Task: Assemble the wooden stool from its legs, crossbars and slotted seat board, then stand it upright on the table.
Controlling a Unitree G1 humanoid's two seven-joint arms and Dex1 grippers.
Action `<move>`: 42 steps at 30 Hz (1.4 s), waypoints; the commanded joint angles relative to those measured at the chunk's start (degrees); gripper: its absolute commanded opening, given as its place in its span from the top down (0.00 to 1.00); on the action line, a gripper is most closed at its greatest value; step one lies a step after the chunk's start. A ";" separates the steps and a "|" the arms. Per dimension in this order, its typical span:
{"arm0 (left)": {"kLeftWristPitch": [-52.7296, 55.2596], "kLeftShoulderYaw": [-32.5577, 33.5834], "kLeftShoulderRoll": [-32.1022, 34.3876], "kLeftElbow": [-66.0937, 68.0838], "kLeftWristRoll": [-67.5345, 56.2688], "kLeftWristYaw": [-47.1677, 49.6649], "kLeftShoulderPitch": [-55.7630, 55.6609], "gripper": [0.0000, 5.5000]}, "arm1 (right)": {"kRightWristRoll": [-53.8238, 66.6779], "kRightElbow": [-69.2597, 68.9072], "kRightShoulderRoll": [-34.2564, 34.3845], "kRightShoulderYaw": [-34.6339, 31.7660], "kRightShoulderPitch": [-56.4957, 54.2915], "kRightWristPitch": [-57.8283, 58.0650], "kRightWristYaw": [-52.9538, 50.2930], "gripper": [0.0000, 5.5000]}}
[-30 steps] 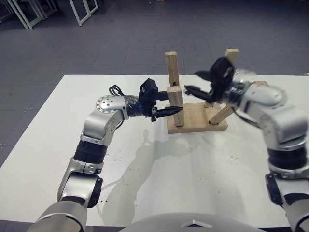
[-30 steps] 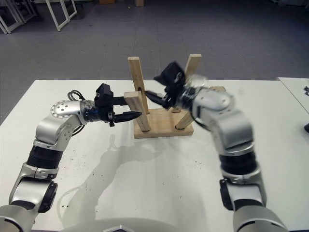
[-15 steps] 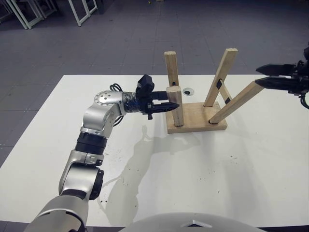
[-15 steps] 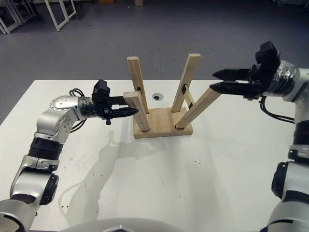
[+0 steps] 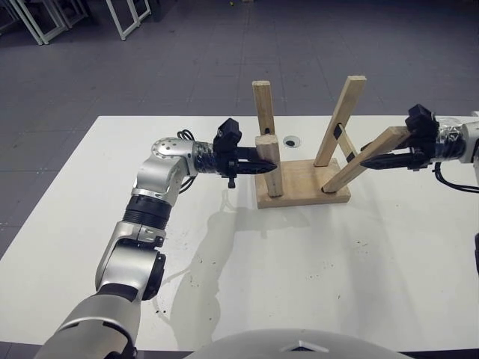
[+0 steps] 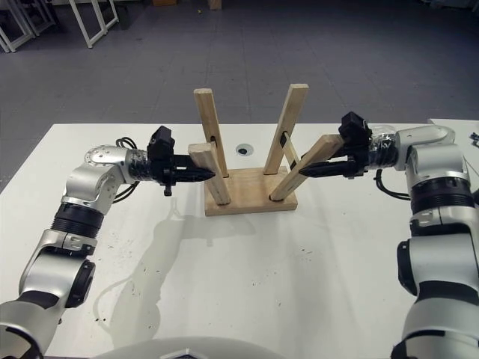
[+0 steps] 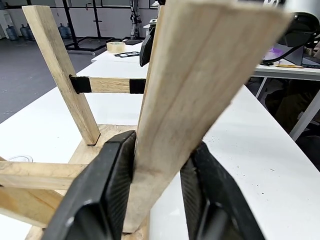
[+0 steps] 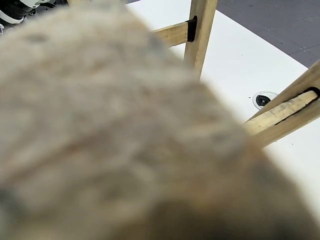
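Observation:
The stool lies upside down, its seat board flat on the white table and its legs pointing up. My left gripper comes in from the left and is shut on the near left leg; in the left wrist view its black fingers press both sides of that leg. The near right leg slants outward to the right. My right gripper lies along its upper part, with blurred wood close before the right wrist camera. A crossbar joins the two right legs.
A round grommet hole sits in the table just behind the stool. Small dark specks mark the tabletop in front. White table frames stand on the grey floor far back left.
My right arm swung from the stool's middle out to the right, then came back in along the slanted near right leg. The left gripper closed on the near left leg.

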 commanded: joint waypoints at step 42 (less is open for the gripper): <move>6.91 13.06 0.46 13.22 -4.82 8.76 5.06 0.36 | 30.18 -5.80 20.47 -44.09 10.60 47.54 -55.97 0.42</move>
